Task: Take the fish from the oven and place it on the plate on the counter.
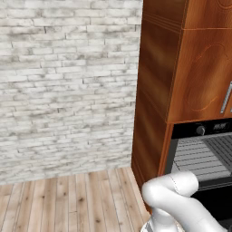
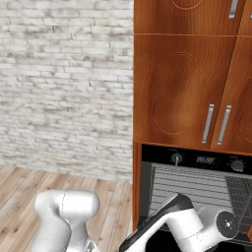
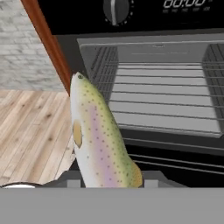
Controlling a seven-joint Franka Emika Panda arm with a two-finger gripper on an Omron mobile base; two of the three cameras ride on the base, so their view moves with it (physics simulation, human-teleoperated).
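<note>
A speckled greenish-pink fish (image 3: 98, 135) stands up between the fingertips of my gripper (image 3: 109, 180), which is shut on its lower end; its head points up and left. Just past it is the open oven (image 3: 162, 96), with a grey interior and bare wire racks (image 3: 166, 116). The oven also sits low on the right in the left base view (image 1: 204, 156) and in the right base view (image 2: 197, 189). There my white arm (image 2: 197, 229) reaches across its front. The plate and the counter are out of view.
The oven's black control panel carries a round knob (image 3: 116, 11) and a clock display. A tall reddish-brown cabinet (image 2: 177, 78) with metal door handles (image 2: 216, 125) surrounds the oven. To the left are a whitewashed brick wall (image 1: 68, 86) and a light wood plank floor (image 1: 68, 204).
</note>
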